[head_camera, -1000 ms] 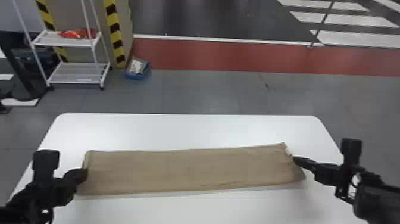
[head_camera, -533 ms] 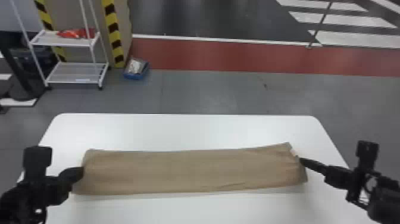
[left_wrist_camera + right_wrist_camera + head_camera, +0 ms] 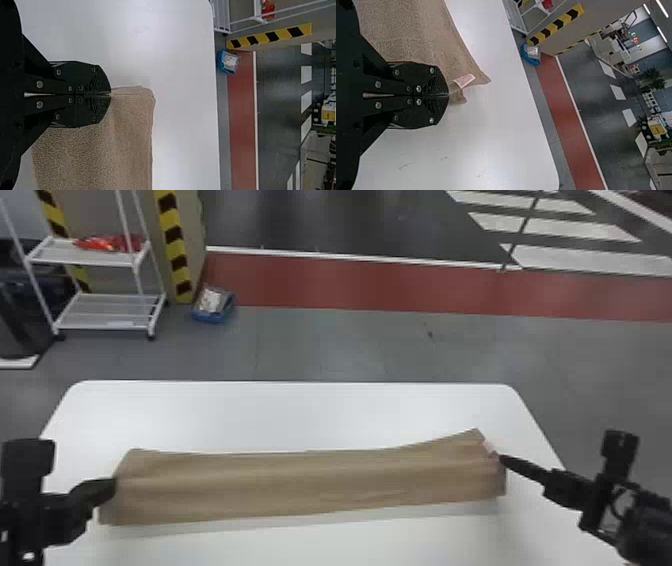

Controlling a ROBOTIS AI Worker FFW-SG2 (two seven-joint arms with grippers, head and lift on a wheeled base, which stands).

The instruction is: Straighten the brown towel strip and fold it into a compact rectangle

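From where I stand, the brown towel strip [image 3: 310, 485] stretches across the white counter [image 3: 310, 410], one end at each gripper. The left gripper [image 3: 109, 94] has its fingers pinched shut on one end; the right gripper [image 3: 447, 95] clamps the other, close by the pale label [image 3: 464, 80]. I'd call this straightening. Best to pull both ends gently and evenly, set the strip down flat, then smooth the flared corner [image 3: 483, 78] before folding, or the rectangle may come out skewed.

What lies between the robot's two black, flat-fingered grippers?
The head view shows the long brown towel strip lying across the rectangular white table between the left gripper and right gripper.
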